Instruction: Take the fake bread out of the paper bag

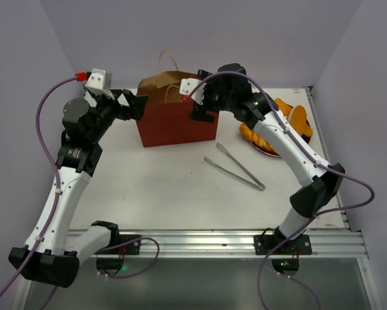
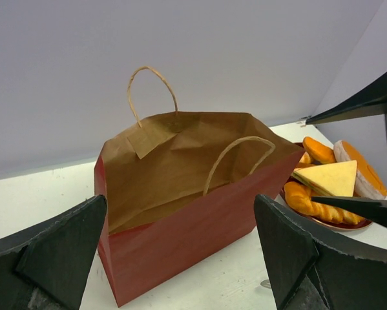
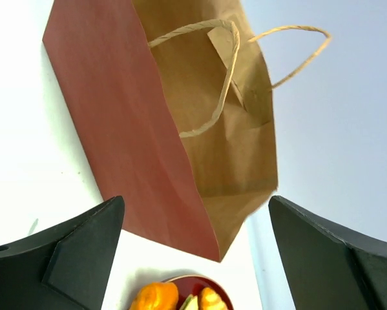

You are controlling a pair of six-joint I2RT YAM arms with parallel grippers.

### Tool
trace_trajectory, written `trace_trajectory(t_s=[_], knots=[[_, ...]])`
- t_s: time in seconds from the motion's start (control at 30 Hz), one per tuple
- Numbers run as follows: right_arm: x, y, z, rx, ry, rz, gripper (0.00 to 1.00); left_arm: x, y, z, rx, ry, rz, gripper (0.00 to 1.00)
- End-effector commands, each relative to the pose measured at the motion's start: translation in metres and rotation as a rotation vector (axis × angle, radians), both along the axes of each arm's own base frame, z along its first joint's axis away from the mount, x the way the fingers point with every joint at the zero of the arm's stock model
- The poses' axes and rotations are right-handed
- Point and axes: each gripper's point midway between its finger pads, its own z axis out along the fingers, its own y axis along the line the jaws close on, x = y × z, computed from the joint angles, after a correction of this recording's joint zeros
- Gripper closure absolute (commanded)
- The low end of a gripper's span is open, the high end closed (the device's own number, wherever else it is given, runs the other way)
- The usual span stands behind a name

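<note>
The red paper bag (image 1: 177,126) stands upright with its mouth open at the back of the table. Its brown inside (image 2: 174,168) shows no bread, and its floor is hidden. The fake bread (image 1: 290,117) lies piled on a dark-red plate (image 1: 265,152) to the right of the bag. That pile holds orange pastries and a pale yellow triangular slice (image 2: 332,177). My left gripper (image 1: 132,104) hovers open at the bag's left end. My right gripper (image 1: 203,110) hangs open at the bag's right end, holding nothing. In the right wrist view the bag (image 3: 122,129) rises above the spread fingers and the bread (image 3: 156,297) shows between them.
Metal tongs (image 1: 235,166) lie on the white table in front of the bag, toward the right. Grey walls close in behind and on both sides. The bag's looped handles (image 2: 235,158) stand above its rim. An aluminium rail runs along the near edge.
</note>
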Motion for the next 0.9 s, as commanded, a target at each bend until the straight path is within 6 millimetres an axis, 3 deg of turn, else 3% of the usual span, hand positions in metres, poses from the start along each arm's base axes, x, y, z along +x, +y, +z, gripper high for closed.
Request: trace_trajectory(t_s=[0.0,0.07,0.17,0.23,0.3,0.33,0.37,0.43,0.57,0.67,0.87], knots=[[-0.012,-0.018,0.025,0.081,0.005,-0.065,0.01,-0.009,-0.001,0.004,-0.018,-0.006,-0.015,0.01],[-0.017,-0.024,0.030,0.116,0.021,-0.101,0.01,-0.013,0.000,0.004,-0.016,-0.005,-0.015,0.00],[-0.019,-0.051,0.051,0.258,0.073,-0.281,0.01,-0.021,0.001,0.002,-0.010,-0.001,-0.016,0.00],[-0.026,-0.078,0.065,0.391,0.125,-0.399,0.01,-0.024,0.003,-0.009,-0.003,0.022,-0.010,0.00],[-0.031,-0.102,0.049,0.484,0.207,-0.515,0.01,-0.032,0.005,-0.014,-0.007,0.023,-0.007,0.00],[-0.040,-0.122,0.069,0.552,0.140,-0.580,0.01,-0.038,0.007,-0.020,-0.010,0.026,-0.001,0.00],[-0.042,-0.135,0.046,0.541,0.153,-0.652,0.01,-0.041,0.007,-0.023,-0.014,0.028,0.001,0.00],[-0.047,-0.165,0.045,0.601,0.080,-0.803,0.01,-0.050,0.010,-0.032,-0.024,0.032,0.010,0.00],[-0.077,-0.216,0.014,0.589,0.017,-1.012,0.01,-0.064,0.014,-0.050,-0.037,0.047,0.022,0.00],[-0.094,-0.239,-0.002,0.577,-0.023,-1.070,0.01,-0.071,0.015,-0.064,-0.049,0.068,0.022,0.00],[-0.108,-0.263,-0.008,0.594,-0.071,-1.132,0.01,-0.078,0.015,-0.076,-0.056,0.100,0.023,0.00]])
